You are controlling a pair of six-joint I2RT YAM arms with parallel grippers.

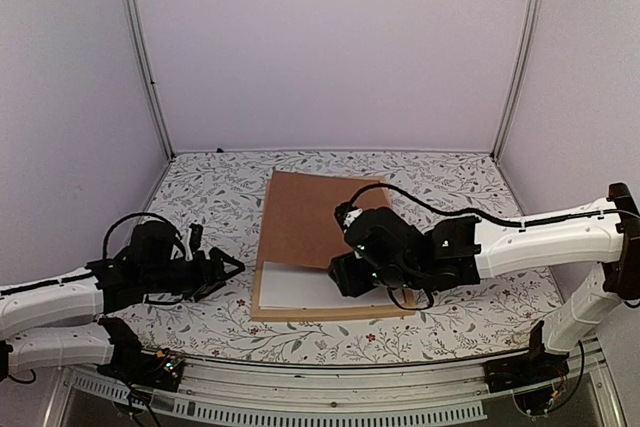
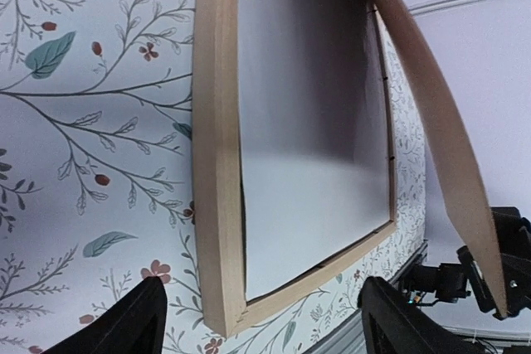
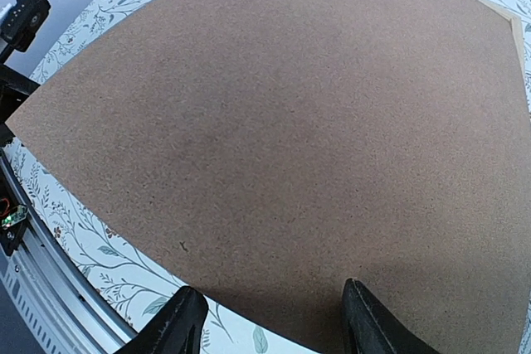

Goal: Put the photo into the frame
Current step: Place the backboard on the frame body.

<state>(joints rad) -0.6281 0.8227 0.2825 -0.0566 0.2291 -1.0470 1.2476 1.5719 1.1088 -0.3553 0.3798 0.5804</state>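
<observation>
jaws wide apart on left gripper (image 1: 233, 273), part shut on right gripper (image 3: 275, 321), floral-print table (image 1: 200, 192), plain lilac walls (image 1: 330, 37)

1. The frame (image 2: 214, 163) is light bare wood, matt, with a fine grain.
2. The board (image 3: 290, 122) is brown pressed fibre, matt and finely speckled, and looks slightly rough.
3. The white sheet (image 2: 319, 180) in the frame is smooth and paper-like, with a faint sheen.
4. The table (image 1: 200, 197) has a matt cover printed with leaves and flowers.
5. The arms (image 1: 545, 237) have smooth, slightly glossy white plastic shells and matt black joints.
6. The corner posts (image 1: 140, 47) are dull metal.
</observation>
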